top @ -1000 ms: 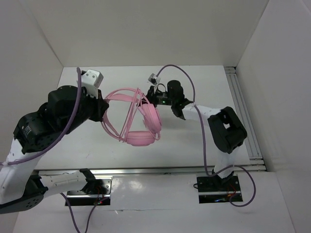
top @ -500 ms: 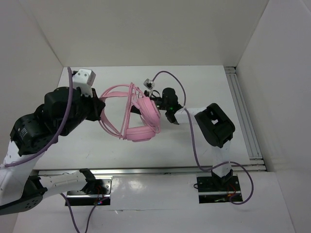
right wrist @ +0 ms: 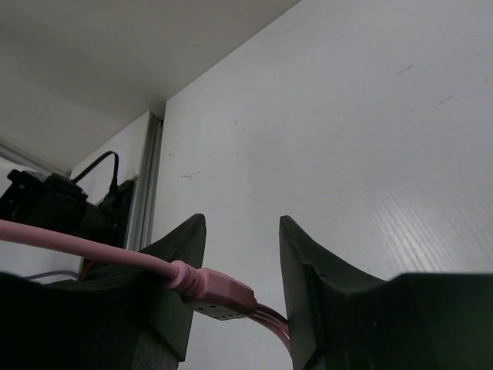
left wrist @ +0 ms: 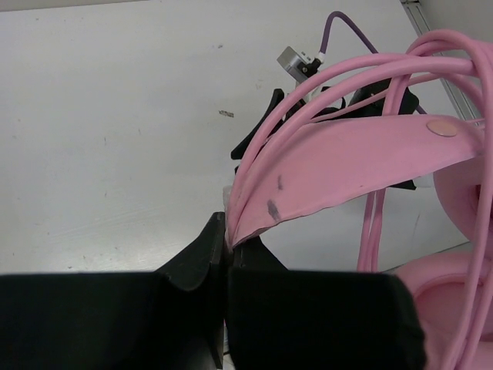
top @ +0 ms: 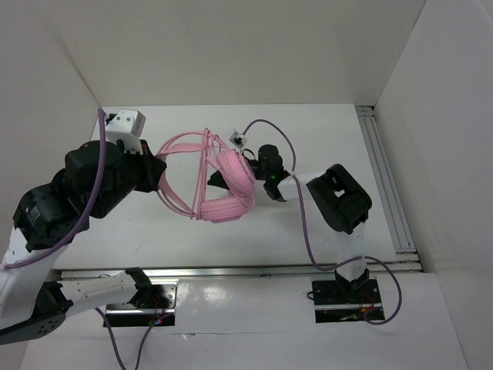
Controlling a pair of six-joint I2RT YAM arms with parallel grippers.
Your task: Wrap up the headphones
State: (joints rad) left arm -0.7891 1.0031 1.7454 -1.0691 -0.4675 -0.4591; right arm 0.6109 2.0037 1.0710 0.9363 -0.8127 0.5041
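Headphones (top: pixel 219 181) hang clear of the table (top: pixel 323 131), carried by the headband (left wrist: pixel 347 162).

Right gripper (right wrist: pixel 240 231): your jaws have spread over the last second, from a near pinch to well apart. The plug (right wrist: pixel 216 297) now sits loose in the gap, resting against one finger and clear of the other. The cable (right wrist: pixel 77 243) trails off sideways. The arm has also swung in from the right, close against the upper ear cup (top: pixel 235 173).

Reading: you are letting go of the cable end, so this pass of the wrap looks nearly laid. Watch that the plug does not slip and unwind.

Left gripper (left wrist: pixel 225 262): pressed together on the headband's middle, with no change in grip. Cable strands cross the band.
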